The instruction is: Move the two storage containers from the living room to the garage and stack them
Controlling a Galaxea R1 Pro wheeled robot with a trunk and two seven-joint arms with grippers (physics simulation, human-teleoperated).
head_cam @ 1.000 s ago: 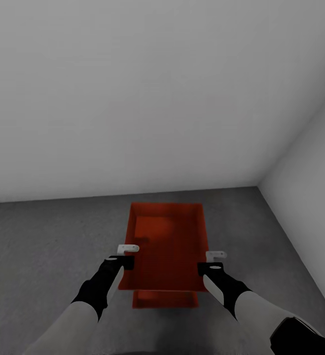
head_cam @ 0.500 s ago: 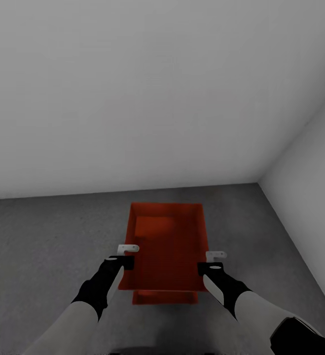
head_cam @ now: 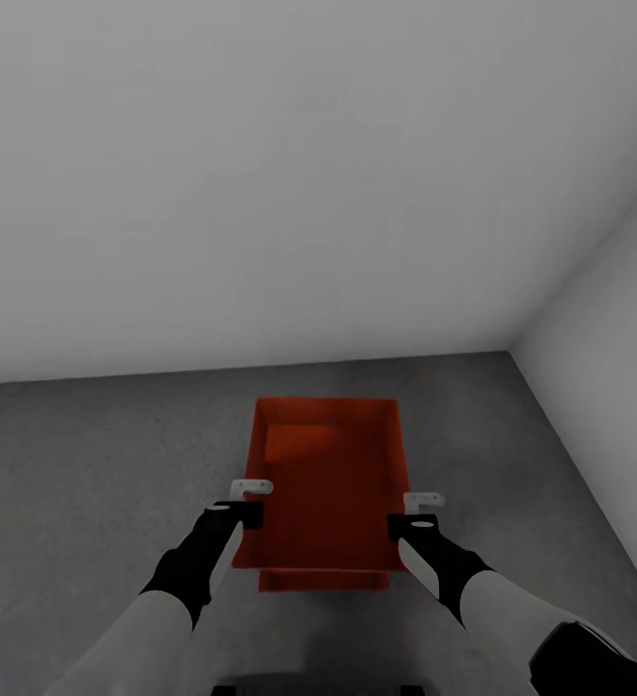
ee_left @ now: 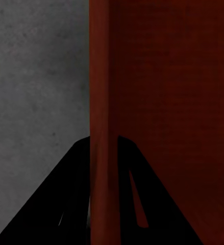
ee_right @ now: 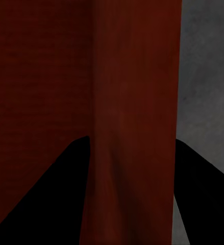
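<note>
Both arms hold a red-orange storage container (head_cam: 330, 483) by its long side walls over the grey concrete floor (head_cam: 86, 464), near the white wall (head_cam: 260, 193) corner. Left gripper (head_cam: 244, 503) is clamped on its left wall, right gripper (head_cam: 417, 512) on its right wall. A second container (head_cam: 323, 580) edge shows just beneath its near end.

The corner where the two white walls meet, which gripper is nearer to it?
Right. The right gripper clamps the bin's wall on the corner's side; the left gripper clamps the opposite wall, farther away.
</note>
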